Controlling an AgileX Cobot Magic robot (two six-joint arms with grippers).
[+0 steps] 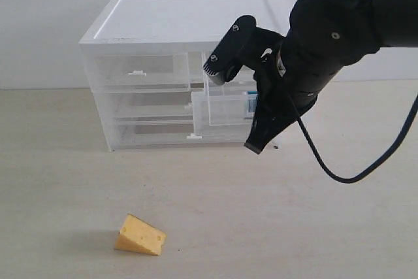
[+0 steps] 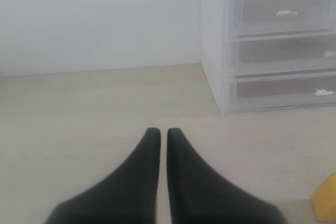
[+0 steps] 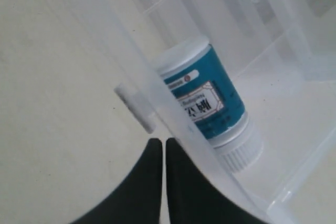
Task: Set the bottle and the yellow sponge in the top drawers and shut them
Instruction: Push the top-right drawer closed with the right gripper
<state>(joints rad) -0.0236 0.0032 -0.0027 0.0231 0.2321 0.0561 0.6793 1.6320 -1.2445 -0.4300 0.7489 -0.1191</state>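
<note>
The bottle [image 3: 210, 103] lies on its side inside the pulled-out top right drawer [image 1: 225, 108], and a strip of its teal label [image 1: 251, 102] shows past the arm. My right gripper [image 3: 160, 141] is shut and empty. It sits just outside that drawer's clear front wall [image 3: 173, 129], below the small white handle tab [image 3: 135, 109]; in the exterior view, the right gripper [image 1: 256, 145] points down in front of the cabinet. The top left drawer [image 1: 140, 72] is pushed in. The yellow sponge [image 1: 140, 235] rests on the table near the front. My left gripper [image 2: 159, 131] is shut and empty, well above the table, with the sponge [image 2: 325, 200] off to one side.
The white-topped translucent cabinet [image 1: 189, 21] stands against the back wall, and its two full-width drawers [image 1: 150, 129] are pushed in. A black cable [image 1: 326, 164] hangs from the right arm. Bare table [image 1: 274, 220] lies between the sponge and the cabinet.
</note>
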